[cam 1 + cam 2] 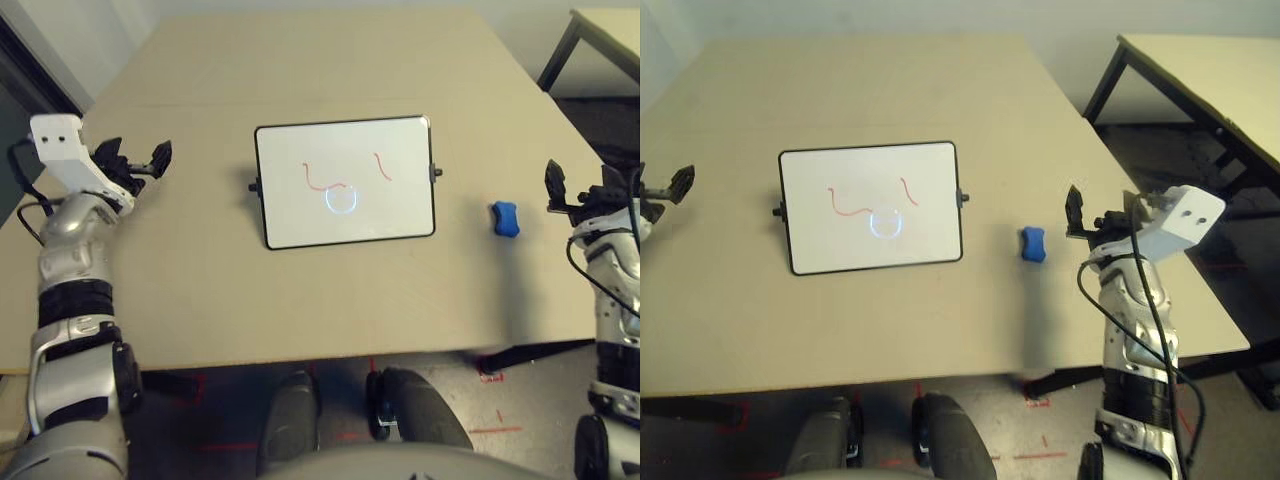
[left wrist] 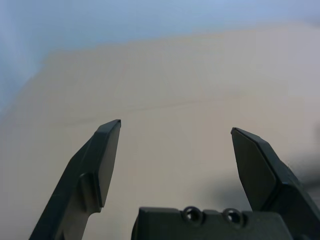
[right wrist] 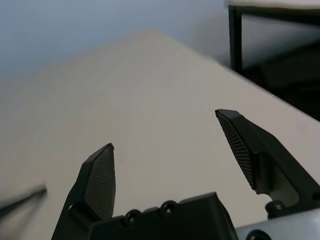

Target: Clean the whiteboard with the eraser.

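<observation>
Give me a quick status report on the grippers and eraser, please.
Left gripper open, empty. Right gripper open, empty, beside the eraser. Whiteboard has red marks. Nothing in the way.

The table (image 1: 200, 280) has a matt, pale tan top that looks like smooth laminate or wood board. The whiteboard (image 1: 345, 180) is glossy white, catching a ring of glare, within a thin black frame that looks plastic. The eraser (image 1: 505, 219) is matt bright blue, seemingly foam or plastic. The right gripper's fingers (image 3: 100, 180) carry finely ribbed matt black pads; the forearms look like brushed silver metal.
</observation>
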Robot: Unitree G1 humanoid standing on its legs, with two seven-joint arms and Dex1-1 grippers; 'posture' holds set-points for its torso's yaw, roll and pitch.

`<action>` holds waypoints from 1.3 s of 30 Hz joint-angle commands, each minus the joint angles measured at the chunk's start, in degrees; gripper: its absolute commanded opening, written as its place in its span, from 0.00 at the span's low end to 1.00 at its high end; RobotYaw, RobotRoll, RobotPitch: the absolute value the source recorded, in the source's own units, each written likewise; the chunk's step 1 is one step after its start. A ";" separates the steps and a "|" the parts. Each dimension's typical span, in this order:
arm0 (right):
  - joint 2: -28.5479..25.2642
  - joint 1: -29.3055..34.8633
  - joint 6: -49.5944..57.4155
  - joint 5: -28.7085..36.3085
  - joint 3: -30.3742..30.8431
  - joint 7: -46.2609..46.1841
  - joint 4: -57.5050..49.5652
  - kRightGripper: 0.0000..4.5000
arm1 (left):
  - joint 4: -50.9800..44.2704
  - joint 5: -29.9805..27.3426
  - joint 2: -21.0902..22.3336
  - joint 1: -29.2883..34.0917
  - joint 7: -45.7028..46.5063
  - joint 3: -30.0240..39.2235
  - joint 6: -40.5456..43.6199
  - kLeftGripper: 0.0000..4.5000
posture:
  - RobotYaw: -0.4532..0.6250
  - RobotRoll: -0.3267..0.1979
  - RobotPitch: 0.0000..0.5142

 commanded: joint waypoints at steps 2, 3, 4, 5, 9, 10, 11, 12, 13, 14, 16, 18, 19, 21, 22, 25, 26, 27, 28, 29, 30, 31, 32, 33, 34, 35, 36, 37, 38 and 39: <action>0.51 -0.38 17.47 2.72 1.18 -2.42 -5.96 0.99 | -14.90 -5.57 3.08 3.55 -7.64 -4.38 14.69 1.00 | 0.28 0.62 0.20; 0.96 -1.02 19.92 2.85 1.26 -2.90 -6.31 0.99 | -18.06 -6.76 3.47 4.05 -8.64 -4.94 17.12 1.00 | 0.28 0.62 0.19; 1.60 -1.59 21.52 2.91 1.40 -3.21 -6.40 0.99 | -20.66 -7.70 3.66 4.46 -9.23 -5.32 19.05 1.00 | 0.28 0.62 0.19; 2.58 -2.08 22.47 2.80 1.60 -3.68 -6.41 0.99 | -23.09 -8.79 3.66 4.84 -9.57 -5.50 20.99 1.00 | 0.29 0.62 0.19; 5.68 -4.28 26.29 1.55 3.48 -4.97 -4.46 0.99 | -28.41 -11.08 2.04 4.09 -8.58 -6.63 26.32 1.00 | 0.29 0.62 0.19; 6.25 -4.94 26.51 1.15 4.10 -5.04 -3.66 0.99 | -28.80 -11.20 1.40 3.64 -8.04 -6.98 27.01 1.00 | 0.30 0.62 0.19; 6.81 -5.48 26.54 0.75 4.51 -5.18 -3.01 0.99 | -29.10 -11.21 0.95 3.45 -7.66 -7.24 27.47 1.00 | 0.30 0.62 0.19; 7.25 -5.90 26.33 0.25 5.04 -5.20 -2.22 0.99 | -29.42 -11.00 0.69 3.52 -7.56 -7.66 27.55 1.00 | 0.30 0.62 0.19; 7.59 -6.21 26.02 -0.28 5.48 -5.23 -1.48 0.99 | -29.72 -10.66 0.61 3.65 -7.54 -8.11 27.55 1.00 | 0.31 0.62 0.19; 7.85 -6.48 25.54 -0.75 5.82 -5.17 -0.40 0.99 | -30.02 -10.40 0.52 3.88 -7.59 -8.62 27.55 1.00 | 0.31 0.62 0.19; 8.10 -6.67 24.84 -1.48 6.44 -4.97 1.19 0.99 | -30.61 -10.41 0.31 4.51 -7.36 -8.94 27.70 1.00 | 0.31 0.62 0.20; 8.04 -6.70 24.16 -2.29 6.92 -4.67 2.66 0.99 | -31.08 -10.51 0.14 5.20 -7.14 -9.11 27.90 1.00 | 0.32 0.62 0.21; 7.99 -6.67 23.89 -2.64 7.03 -4.58 3.21 0.99 | -31.29 -10.47 0.19 5.61 -7.16 -9.18 27.93 1.00 | 0.32 0.62 0.21; 7.71 -6.57 23.64 -3.19 7.18 -4.42 4.14 0.99 | -31.51 -10.38 0.16 6.31 -7.08 -9.26 27.86 1.00 | 0.32 0.62 0.22; 7.69 -6.48 23.44 -3.39 7.23 -4.30 4.55 0.99 | -31.66 -10.57 0.07 6.61 -7.00 -9.12 27.99 1.00 | 0.32 0.62 0.22; 8.04 -6.49 22.74 -4.10 7.14 -3.95 6.08 0.99 | -32.02 -10.88 -0.33 7.04 -6.59 -9.04 28.23 1.00 | 0.33 0.62 0.23; 8.21 -6.54 22.50 -4.26 7.09 -3.90 6.52 0.99 | -32.09 -10.88 -0.44 7.13 -6.50 -9.04 28.24 1.00 | 0.33 0.62 0.23; 8.34 -6.58 22.07 -4.46 7.10 -3.82 7.10 0.99 | -32.10 -10.87 -0.56 7.26 -6.42 -9.04 28.20 1.00 | 0.33 0.62 0.23; 8.47 -6.58 21.71 -4.64 7.16 -3.76 7.51 0.99 | -32.11 -10.91 -0.64 7.41 -6.36 -8.99 28.20 1.00 | 0.33 0.62 0.24; 8.86 -6.66 21.48 -4.68 6.89 -3.93 7.99 0.99 | -32.09 -10.90 -0.76 7.53 -6.27 -8.99 28.18 1.00 | 0.33 0.62 0.24; 9.27 -6.75 21.20 -4.72 6.71 -4.08 8.56 0.99 | -32.01 -10.85 -0.86 7.63 -6.17 -8.99 28.17 1.00 | 0.33 0.62 0.24; 9.61 -6.81 21.05 -4.79 6.58 -4.18 8.88 0.99 | -31.96 -10.82 -0.91 7.73 -6.13 -8.95 28.14 1.00 | 0.33 0.62 0.24; 9.99 -6.85 20.72 -4.93 6.51 -4.23 9.44 0.99 | -31.83 -10.76 -0.97 7.70 -6.07 -8.94 28.11 1.00 | 0.33 0.62 0.24; 10.25 -6.86 20.48 -5.08 6.52 -4.23 9.77 0.99 | -31.73 -10.73 -0.98 7.71 -6.07 -8.90 28.08 1.00 | 0.33 0.62 0.24; 10.52 -6.87 20.31 -5.19 6.52 -4.25 10.00 0.99 | -31.62 -10.70 -0.96 7.70 -6.10 -8.85 28.03 1.00 | 0.33 0.62 0.24; 10.72 -6.91 20.11 -5.30 6.49 -4.25 10.26 0.99 | -31.56 -10.68 -1.00 7.64 -6.06 -8.87 28.04 1.00 | 0.33 0.62 0.24; 10.86 -6.95 20.03 -5.44 6.46 -4.25 10.39 0.99 | -31.51 -10.67 -1.03 7.60 -6.02 -8.89 28.04 1.00 | 0.33 0.62 0.24; 11.09 -6.99 19.94 -5.56 6.37 -4.35 10.42 0.96 | -31.46 -10.67 -1.03 7.63 -6.03 -8.86 28.00 1.00 | 0.34 0.62 0.24; 11.17 -7.04 19.79 -5.73 6.20 -4.47 10.37 0.91 | -31.49 -10.69 -1.06 7.65 -5.98 -8.85 28.07 1.00 | 0.34 0.62 0.24; 11.19 -7.09 19.86 -5.84 5.84 -4.67 10.02 0.87 | -31.52 -10.72 -1.05 7.79 -5.94 -8.78 28.10 1.00 | 0.34 0.62 0.24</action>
